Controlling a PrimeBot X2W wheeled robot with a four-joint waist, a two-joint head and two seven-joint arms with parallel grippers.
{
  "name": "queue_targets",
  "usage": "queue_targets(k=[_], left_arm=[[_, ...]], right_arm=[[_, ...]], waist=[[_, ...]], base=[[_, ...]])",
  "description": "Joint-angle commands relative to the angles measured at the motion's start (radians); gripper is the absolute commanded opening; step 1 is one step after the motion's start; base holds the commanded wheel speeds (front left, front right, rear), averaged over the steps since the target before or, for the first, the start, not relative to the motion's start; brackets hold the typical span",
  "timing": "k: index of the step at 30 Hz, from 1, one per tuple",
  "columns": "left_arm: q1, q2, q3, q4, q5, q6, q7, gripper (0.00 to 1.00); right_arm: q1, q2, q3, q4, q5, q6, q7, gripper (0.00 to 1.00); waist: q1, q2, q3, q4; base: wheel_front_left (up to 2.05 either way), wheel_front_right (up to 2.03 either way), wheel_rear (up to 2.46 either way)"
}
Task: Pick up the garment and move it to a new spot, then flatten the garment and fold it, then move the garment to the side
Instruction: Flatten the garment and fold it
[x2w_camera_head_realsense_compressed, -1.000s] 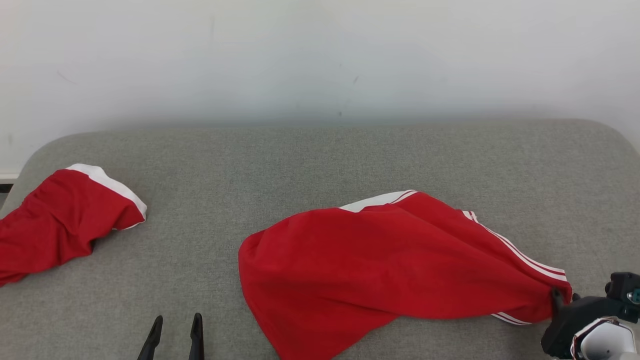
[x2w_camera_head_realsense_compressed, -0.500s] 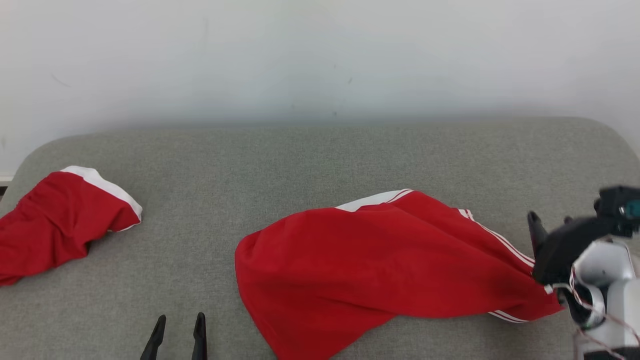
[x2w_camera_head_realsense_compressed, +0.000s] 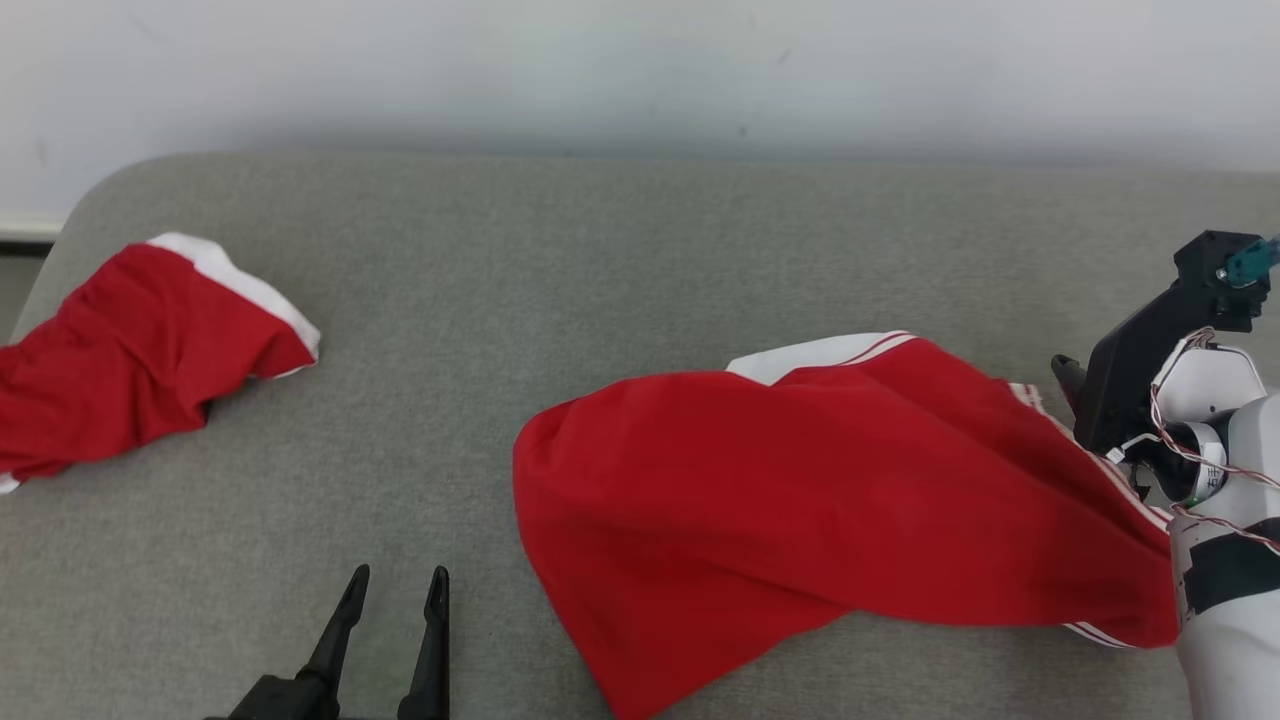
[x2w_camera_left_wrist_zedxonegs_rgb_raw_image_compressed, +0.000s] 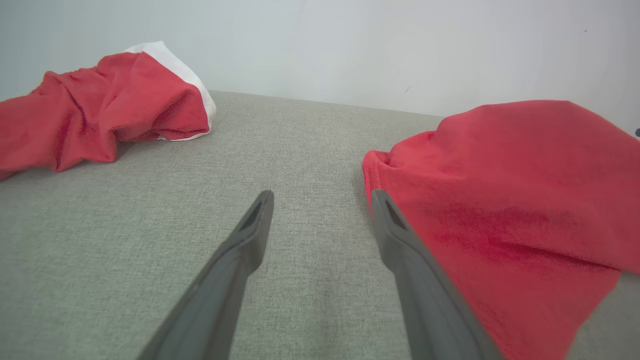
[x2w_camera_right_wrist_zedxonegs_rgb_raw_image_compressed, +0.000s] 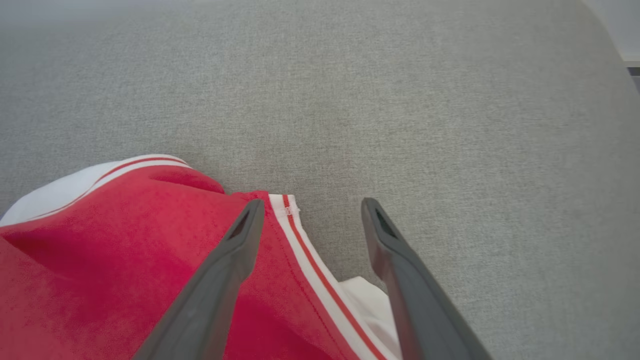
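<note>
On the grey upholstered surface (x2w_camera_head_realsense_compressed: 640, 250), head view, entries as follows.

Item 1: red garment (x2w_camera_head_realsense_compressed: 800, 500), the task piece. It lies loosely spread and rumpled at about 4 o'clock from the middle of the surface. A white band (x2w_camera_head_realsense_compressed: 810, 353) shows at its far edge, and a white-striped hem (x2w_camera_right_wrist_zedxonegs_rgb_raw_image_compressed: 305, 250) runs along its 3 o'clock side. Its near corner reaches toward 6 o'clock.

Item 2: second red garment (x2w_camera_head_realsense_compressed: 130, 350), bunched, with white trim, at 9 o'clock. It sits well apart from item 1, with bare grey cloth between them.

Item 3: left gripper (x2w_camera_head_realsense_compressed: 398, 575), at 7 o'clock. Its fingers are spread and hold nothing. In the left wrist view its right finger (x2w_camera_left_wrist_zedxonegs_rgb_raw_image_compressed: 400, 240) stands just beside the garment's 9 o'clock edge, and the other finger is over bare upholstery.

Item 4: right gripper (x2w_camera_right_wrist_zedxonegs_rgb_raw_image_compressed: 310, 212), at 3 o'clock. Its fingers are parted with nothing clamped. In the right wrist view one finger lies over the red fabric next to the striped hem, the other over grey cloth. Whether they touch cannot be told.

Backdrop: pale wall (x2w_camera_head_realsense_compressed: 640, 60), at 12 o'clock.
</note>
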Motion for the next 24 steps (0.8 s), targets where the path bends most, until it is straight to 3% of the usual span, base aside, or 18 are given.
queue_targets(k=[1, 13, 14, 15, 16, 17, 24], left_arm=[[-0.018, 0.004, -0.005, -0.001, 0.0, 0.001, -0.003, 1.0], [-0.035, 0.016, -0.019, 0.0, -0.006, 0.001, -0.003, 1.0], [-0.034, 0.015, -0.019, 0.0, -0.004, 0.001, -0.003, 1.0], [-0.033, 0.015, -0.019, 0.001, -0.003, 0.001, -0.003, 1.0], [-0.033, 0.015, -0.019, 0.001, -0.003, 0.001, -0.003, 1.0], [-0.033, 0.015, -0.02, 0.002, -0.003, 0.001, -0.003, 1.0], [-0.023, 0.015, -0.016, 0.007, -0.001, 0.001, -0.003, 1.0]], right_arm=[[-0.013, -0.011, 0.007, 0.02, 0.013, 0.001, 0.002, 1.0], [-0.006, -0.059, 0.068, 0.176, 0.037, 0.001, 0.027, 1.0], [-0.003, -0.059, 0.073, 0.185, 0.04, 0.001, 0.029, 0.93], [-0.001, -0.059, 0.076, 0.188, 0.042, 0.001, 0.021, 0.65], [-0.002, -0.061, 0.08, 0.185, 0.045, 0.001, 0.001, 0.06], [-0.002, -0.063, 0.085, 0.183, 0.046, 0.001, -0.015, 0.0], [-0.056, -0.068, 0.113, 0.139, 0.039, 0.001, -0.231, 0.0]], waist=[[-0.0001, -0.0001, 0.065, 0.061], [-0.0001, -0.0001, 0.091, 0.093], [-0.0001, -0.0001, 0.091, 0.093], [-0.0001, -0.0001, 0.091, 0.092], [-0.0001, -0.0001, 0.09, 0.092], [-0.0001, -0.0001, 0.089, 0.092], [-0.0001, -0.0001, 0.068, 0.083]], base=[[0.0, 0.0, 0.0], [0.0, 0.0, 0.0], [0.0, 0.0, 0.0], [0.0, 0.0, 0.0], [0.0, 0.0, 0.0], [0.0, 0.0, 0.0], [0.0, 0.0, 0.0]])
